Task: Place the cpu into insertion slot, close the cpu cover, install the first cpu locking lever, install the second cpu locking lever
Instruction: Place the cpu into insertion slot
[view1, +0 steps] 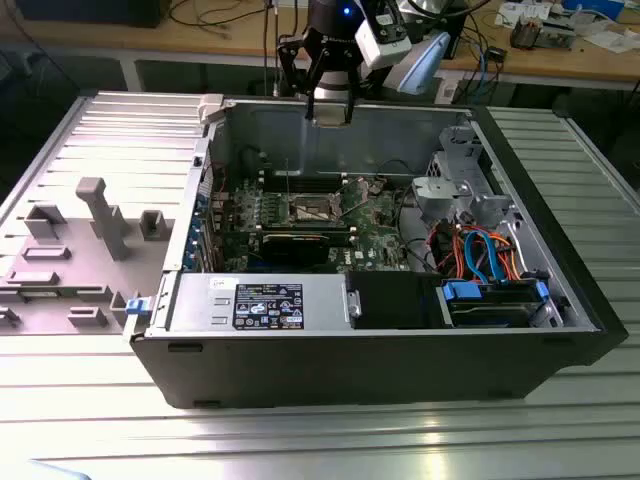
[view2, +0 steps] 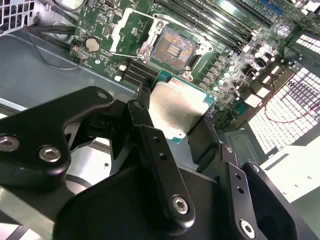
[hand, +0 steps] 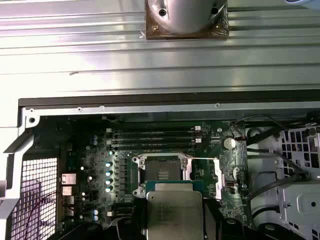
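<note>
1. Open computer case (view1: 350, 370) lies on its side on the slatted metal table (view1: 300, 440), near the table's middle.
2. Inside the case: green motherboard (view2: 100, 20) along the far wall. A power supply (view1: 265, 305) sits at the near wall, toward the exterior view's left. A drive bay (view1: 490, 300) fills the near corner on the exterior view's right, with orange and blue cables (view1: 480, 250) bunched just behind it.
3. A grey plastic tray (view1: 80, 240) lies on the table beside the case, at the exterior view's left edge.
4. Insertion slot (view2: 172, 47) is mid-board with its pin grid bare and nothing seated in it.
5. Cpu cover (view2: 127, 27) is swung open and lies beside the slot, toward the coin battery (view2: 92, 44).
6. Memory slots (hand: 152, 136) run along the slot's far side. A long black card (view1: 305, 243) lies just on its near side.
7. Gripper (view1: 330, 105) hangs above the case's far wall, well clear of the board.
8. Its black fingers (view2: 142, 117) are pinching the cpu (view2: 177, 112) by opposite edges, silver top facing the wrist cameras.
9. In the first wrist view the cpu (hand: 174, 215) hangs in the air just short of the slot, apart from it.
</note>
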